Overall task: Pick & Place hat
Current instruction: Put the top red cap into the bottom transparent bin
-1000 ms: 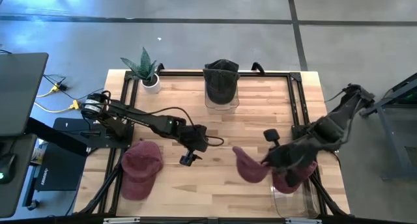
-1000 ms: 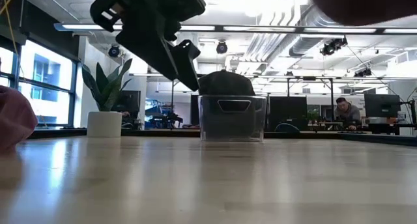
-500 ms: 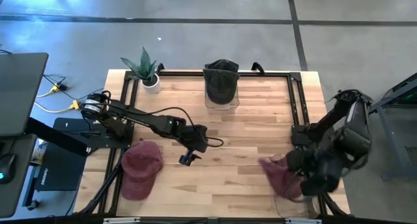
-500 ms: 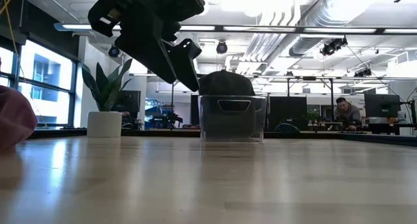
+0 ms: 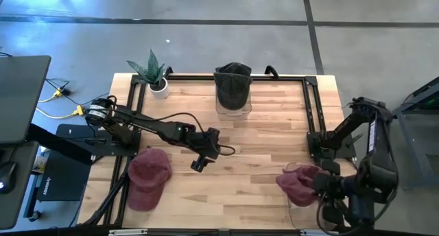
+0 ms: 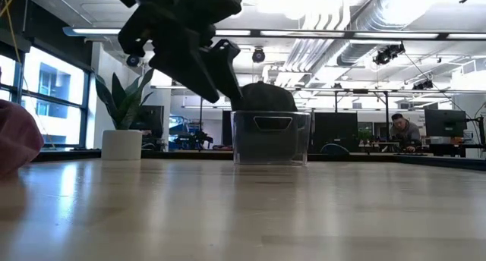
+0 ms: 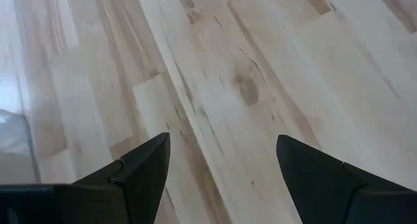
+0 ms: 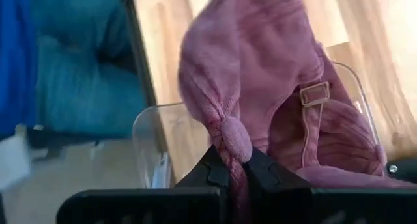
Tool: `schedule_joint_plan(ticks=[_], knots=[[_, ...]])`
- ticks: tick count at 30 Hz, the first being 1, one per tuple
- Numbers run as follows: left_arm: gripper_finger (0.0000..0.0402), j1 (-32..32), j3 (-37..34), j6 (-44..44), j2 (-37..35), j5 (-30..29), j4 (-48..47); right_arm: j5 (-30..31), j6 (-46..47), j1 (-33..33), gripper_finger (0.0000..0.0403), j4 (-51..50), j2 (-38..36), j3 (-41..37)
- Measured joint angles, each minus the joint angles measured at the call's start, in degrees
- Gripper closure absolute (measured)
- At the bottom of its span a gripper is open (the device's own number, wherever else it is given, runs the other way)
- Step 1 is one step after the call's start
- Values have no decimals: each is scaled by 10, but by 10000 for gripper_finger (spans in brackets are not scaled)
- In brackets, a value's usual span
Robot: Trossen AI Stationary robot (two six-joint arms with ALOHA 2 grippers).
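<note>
My right gripper [image 5: 317, 185] is at the table's right near corner, shut on a maroon corduroy hat [image 5: 296, 183] above a clear container [image 5: 306, 200]. In the right wrist view the hat [image 8: 260, 74] hangs over the container's rim [image 8: 146, 129], and its strap buckle [image 8: 315, 94] shows. My left gripper [image 5: 198, 164] hovers open above bare wood near the table's middle [image 7: 221, 159]. A second maroon hat [image 5: 147, 177] lies on the table's left near part. A dark hat [image 5: 233, 85] sits on a clear container [image 6: 269, 138] at the far edge. My right gripper pinches a bunched fold of the hat's cloth [image 8: 229, 140] between its two fingers, several layers gathered together. The hat is lifted clear of the table and droops from the fingers over the clear container; whether it touches the container I cannot tell.
A potted plant [image 5: 155, 75] stands at the far left corner. Black frame rails [image 5: 312, 105] run along the table's far and right sides. Bare wood [image 5: 254, 147] lies between the two arms. A person [image 6: 402, 128] sits in the room beyond the table.
My right gripper has carried the maroon hat from the table's middle toward the right near corner, over the clear container, still shut on it. My left gripper has swung slightly toward the table's far side and turned a little, staying open.
</note>
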Motion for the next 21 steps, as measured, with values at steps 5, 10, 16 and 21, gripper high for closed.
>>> schedule_joint_plan(ticks=[5, 10, 16, 21], knots=[[128, 0, 0, 13, 0, -50, 22, 1, 49, 14, 402, 11, 0, -19], [128, 0, 0, 27, 0, -100, 58, 31, 51, 5, 402, -10, 0, 7], [128, 0, 1, 46, 0, -122, 61, 12, 87, -4, 402, -1, 0, 33], [128, 0, 1, 45, 0, -132, 61, -5, 124, -4, 403, 0, 0, 35]])
